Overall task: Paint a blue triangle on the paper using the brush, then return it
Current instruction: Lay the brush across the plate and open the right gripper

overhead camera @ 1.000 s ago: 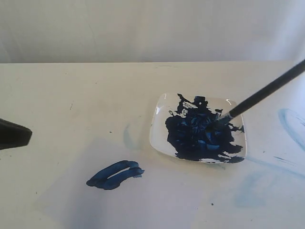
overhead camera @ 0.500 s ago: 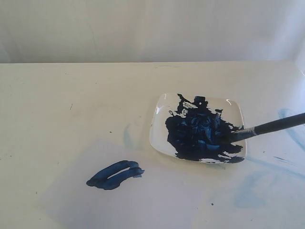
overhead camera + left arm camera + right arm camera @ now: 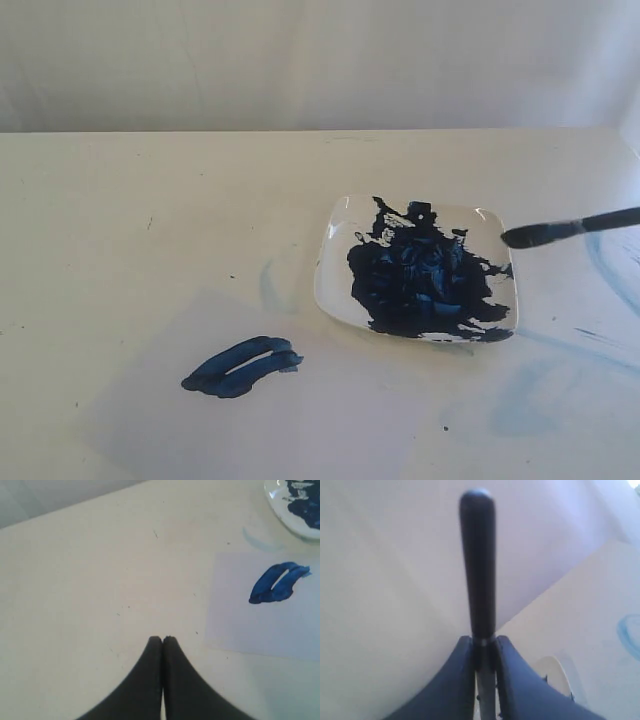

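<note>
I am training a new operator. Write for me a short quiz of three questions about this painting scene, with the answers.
1. True or false: the brush lies flat on the paper.
2. Where is the dark blue mark? A: on the paper. B: on the bare table. C: on the back wall.
3. Complete: the left gripper has its jaws ___.

Key
1. False: the right gripper holds it, with the tip at the edge of the square plate.
2. A.
3. Shut, with nothing between them.
</note>
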Robot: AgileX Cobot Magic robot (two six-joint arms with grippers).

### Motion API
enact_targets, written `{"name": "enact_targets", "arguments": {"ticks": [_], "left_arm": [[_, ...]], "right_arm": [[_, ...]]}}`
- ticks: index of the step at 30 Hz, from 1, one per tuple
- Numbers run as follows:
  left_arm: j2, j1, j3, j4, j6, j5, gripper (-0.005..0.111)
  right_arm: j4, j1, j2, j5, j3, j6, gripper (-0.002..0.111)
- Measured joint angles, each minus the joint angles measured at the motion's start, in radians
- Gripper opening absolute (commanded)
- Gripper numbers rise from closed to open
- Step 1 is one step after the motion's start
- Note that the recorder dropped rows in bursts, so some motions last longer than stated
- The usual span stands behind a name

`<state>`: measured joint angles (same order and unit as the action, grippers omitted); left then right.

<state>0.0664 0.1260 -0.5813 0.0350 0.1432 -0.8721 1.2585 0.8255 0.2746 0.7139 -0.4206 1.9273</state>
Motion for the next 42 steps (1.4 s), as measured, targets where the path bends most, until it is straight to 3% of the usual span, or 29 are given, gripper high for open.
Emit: {"name": "enact_targets", "arguments": {"ticks": [4,7,11,14,17,23,31,42], "left_arm": [[0.000,0.000,0.096,0.019,-0.006,0.075,0.000],[0.000,0.000,0.109,0.058,-0.006,0.113,0.000],[0.000,0.002,0.109,0.073,-0.006,0.126,0.000],[0.000,0.002,0.109,0.073,-0.008,0.126,0.000],[0.000,0.021,0.109,0.075,-0.008,0.126,0.000],[0.000,0.045,0.109,0.077,-0.008,0.126,0.000],[0.000,0.047,0.109,0.077,-0.008,0.126,0.000],[0.000,0.047,0.109,0.077,-0.008,0.126,0.000]], "right_arm": [[0.121,0.000,0.217,-0.017,-0.018,0.156,0.000],[0.131,0.000,0.371,-0.035,-0.082,0.166,0.000],[0.282,-0.026,0.580,-0.091,-0.243,0.170,0.000],[0.273,-0.124,0.692,-0.207,-0.309,0.172,0.000],[0.168,-0.342,0.793,-0.475,-0.357,0.174,0.000],[0.033,-0.616,0.930,-0.840,-0.377,0.174,0.000],[-0.069,-0.751,1.179,-1.116,-0.377,0.174,0.000],[-0.130,-0.873,1.436,-1.313,-0.377,0.174,0.000]]}}
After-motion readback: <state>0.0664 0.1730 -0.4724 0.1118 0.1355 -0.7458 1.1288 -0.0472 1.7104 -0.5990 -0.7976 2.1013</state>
